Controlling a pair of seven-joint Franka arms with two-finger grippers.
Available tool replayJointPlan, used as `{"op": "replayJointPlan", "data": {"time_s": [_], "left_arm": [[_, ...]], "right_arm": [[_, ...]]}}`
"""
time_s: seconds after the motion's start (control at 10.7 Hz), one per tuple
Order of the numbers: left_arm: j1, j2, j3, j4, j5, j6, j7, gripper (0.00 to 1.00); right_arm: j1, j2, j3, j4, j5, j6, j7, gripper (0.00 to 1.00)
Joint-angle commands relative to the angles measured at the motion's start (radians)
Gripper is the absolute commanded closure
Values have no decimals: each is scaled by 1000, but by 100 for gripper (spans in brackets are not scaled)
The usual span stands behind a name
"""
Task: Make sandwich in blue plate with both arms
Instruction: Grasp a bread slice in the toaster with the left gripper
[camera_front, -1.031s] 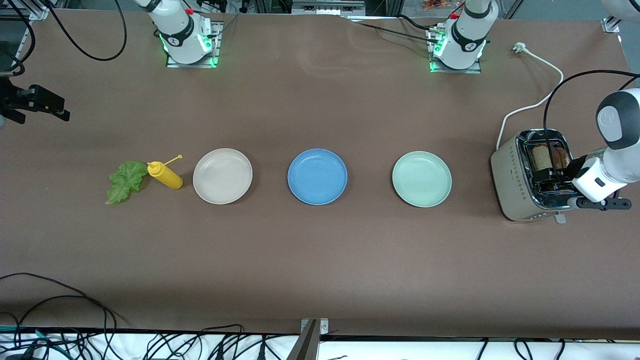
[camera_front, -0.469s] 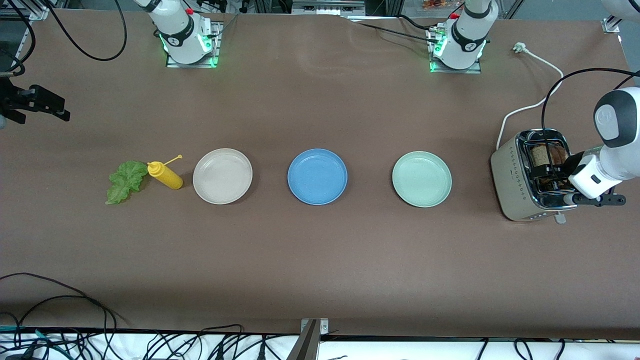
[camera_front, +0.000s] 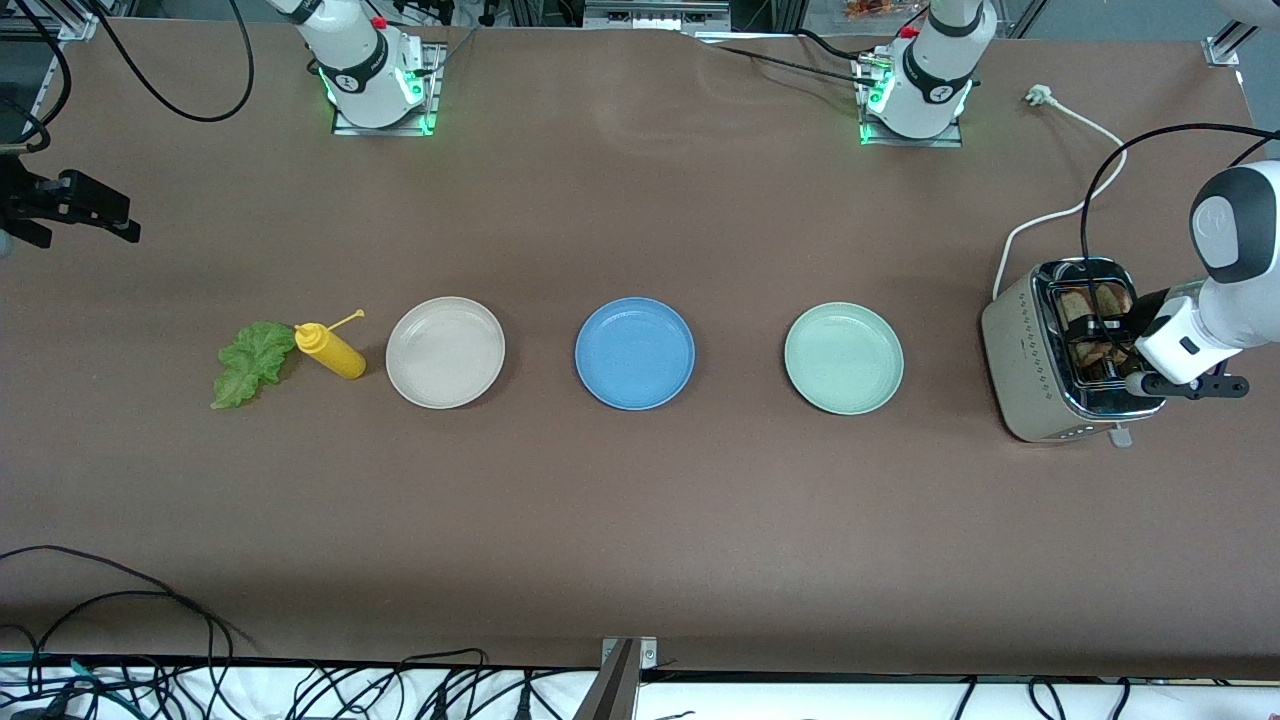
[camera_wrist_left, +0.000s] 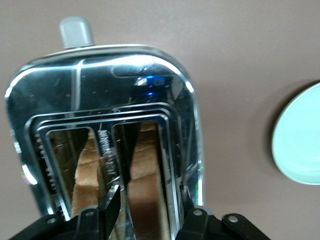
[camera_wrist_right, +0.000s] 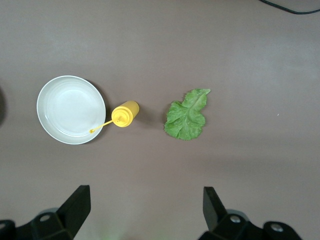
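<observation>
1. Your bench (camera_front: 640, 520) holds three plates in a row; the blue plate (camera_front: 635, 353) in the middle is bare, so nothing is assembled.
2. Both bread slices (camera_wrist_left: 145, 175) sit in the toaster (camera_front: 1040, 370) at the left arm's end.
3. The left gripper (camera_wrist_left: 145, 212) straddles one slice, jaws open, not yet clamped.
4. The lettuce leaf (camera_wrist_right: 187, 115) lies untouched; the right gripper (camera_wrist_right: 145, 207) waits above, jaws wide, empty.

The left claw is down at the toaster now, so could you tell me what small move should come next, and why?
Probably close the left claw on the bread slice. Its open fingers straddle that slice in the toaster, and the blue plate holds no bread. The right claw waits open, high over the lettuce.
</observation>
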Motion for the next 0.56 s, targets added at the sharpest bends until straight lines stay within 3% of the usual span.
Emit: {"op": "replayJointPlan", "data": {"time_s": [0.0,0.28,0.47], "left_arm": [[-10,-33,3,-27,81,-43,-26,67],[-15,-48,3,-18,83,-51,-26,100],[-15,-74,1,-3,83,-52,-26,100]], "right_arm": [[-1,-4,1,8,17,-10,-8,0],[-1,-4,1,8,17,-10,-8,0],[-1,-4,1,8,17,-10,-8,0]]}}
